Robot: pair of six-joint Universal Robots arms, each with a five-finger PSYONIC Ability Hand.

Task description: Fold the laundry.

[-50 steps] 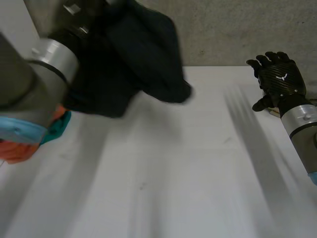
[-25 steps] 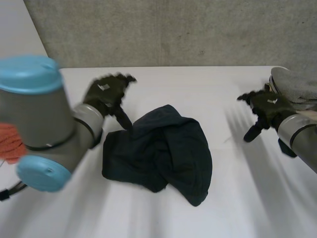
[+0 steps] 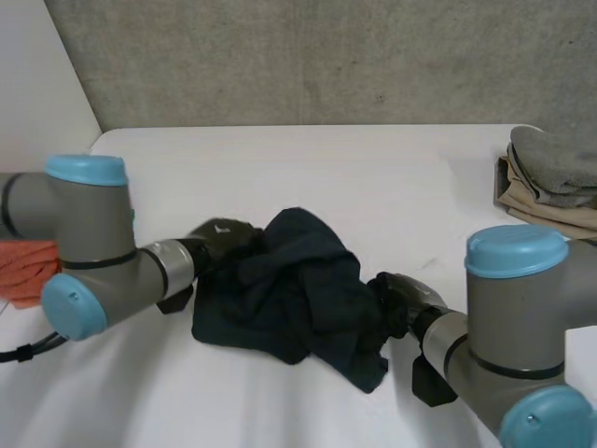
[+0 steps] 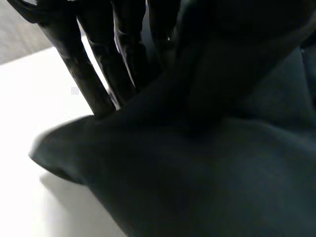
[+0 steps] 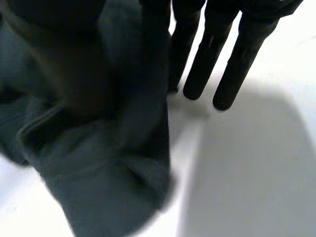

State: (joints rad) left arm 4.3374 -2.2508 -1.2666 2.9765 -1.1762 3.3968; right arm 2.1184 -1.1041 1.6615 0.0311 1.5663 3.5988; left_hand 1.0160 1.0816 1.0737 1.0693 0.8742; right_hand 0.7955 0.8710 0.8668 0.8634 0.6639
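Where crumpled navy cloth (image 3: 298, 285) lay: white table (image 3: 373, 177).
Left hand (image 3: 224, 236): fingers closed, gripped cloth.
Right hand (image 3: 403, 295): straight-fingered, merely touched cloth.

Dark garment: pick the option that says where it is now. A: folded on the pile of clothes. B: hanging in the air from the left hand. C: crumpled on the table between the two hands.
C: the dark garment lies bunched on the table, with the left hand at one side and the right hand at the other.
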